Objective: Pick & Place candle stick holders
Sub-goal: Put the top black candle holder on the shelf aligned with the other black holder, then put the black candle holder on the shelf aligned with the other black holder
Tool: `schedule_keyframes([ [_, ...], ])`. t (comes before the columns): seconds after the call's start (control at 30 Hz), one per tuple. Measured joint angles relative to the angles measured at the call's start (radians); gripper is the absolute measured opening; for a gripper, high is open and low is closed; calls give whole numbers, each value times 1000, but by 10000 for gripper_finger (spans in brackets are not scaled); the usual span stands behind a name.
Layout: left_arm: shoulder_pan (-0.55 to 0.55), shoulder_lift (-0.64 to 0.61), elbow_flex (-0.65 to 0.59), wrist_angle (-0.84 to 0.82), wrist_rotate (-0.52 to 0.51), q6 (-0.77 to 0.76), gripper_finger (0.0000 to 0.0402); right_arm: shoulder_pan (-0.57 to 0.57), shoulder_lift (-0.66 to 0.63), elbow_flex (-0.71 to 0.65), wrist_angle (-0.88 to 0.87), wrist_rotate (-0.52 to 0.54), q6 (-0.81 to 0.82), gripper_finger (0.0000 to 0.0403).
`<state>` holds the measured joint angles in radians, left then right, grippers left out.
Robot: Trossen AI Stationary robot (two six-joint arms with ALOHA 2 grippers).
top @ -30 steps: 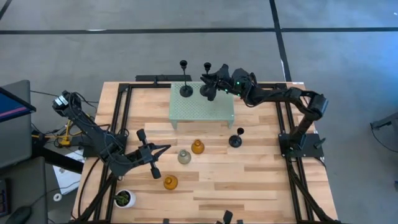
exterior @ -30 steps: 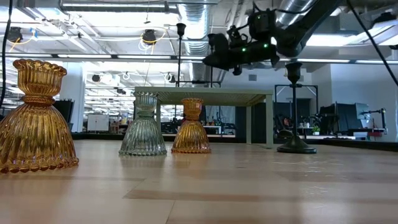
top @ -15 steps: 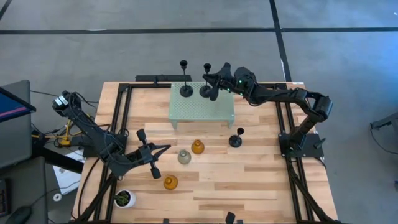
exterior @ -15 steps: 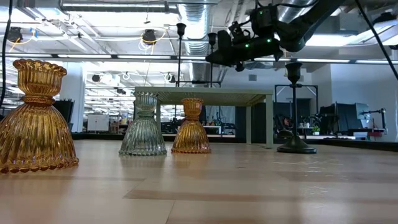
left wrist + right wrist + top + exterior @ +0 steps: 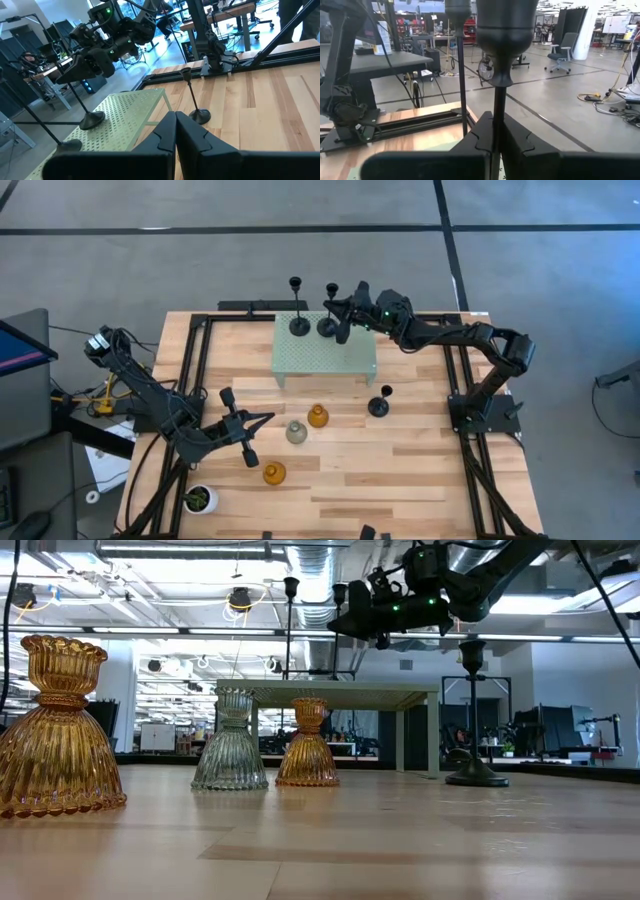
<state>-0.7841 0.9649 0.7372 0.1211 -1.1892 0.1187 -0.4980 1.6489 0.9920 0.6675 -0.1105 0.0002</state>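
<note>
Right wrist view: the right gripper (image 5: 496, 131) has its two dark fingers clamped on the thin stem of a black candle stick holder (image 5: 500, 60), just under the cup.
Where it stands: on the pale green perforated stand (image 5: 325, 355) at the table's far edge, beside a second black holder (image 5: 299, 325).
Step in hand: judged to be a slight adjustment of its place; keep the stem vertical, so the round base ends up standing on the stand without knocking its neighbour.
Look: matte black, flared cup, slim rod.
Others: third black holder (image 5: 378, 406), two amber (image 5: 317, 416) and one grey (image 5: 296, 432) on the wood.
Left gripper (image 5: 262, 418): fingers together, waiting.
</note>
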Motion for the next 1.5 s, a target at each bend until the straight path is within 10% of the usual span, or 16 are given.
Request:
schedule_keyframes([
  [1.1,0,0,0,0,0,-4,6,-2,9,0,-3,4,24,70],
  [1.5,0,0,0,0,0,-4,6,-2,6,0,-111,3,27,223],
])
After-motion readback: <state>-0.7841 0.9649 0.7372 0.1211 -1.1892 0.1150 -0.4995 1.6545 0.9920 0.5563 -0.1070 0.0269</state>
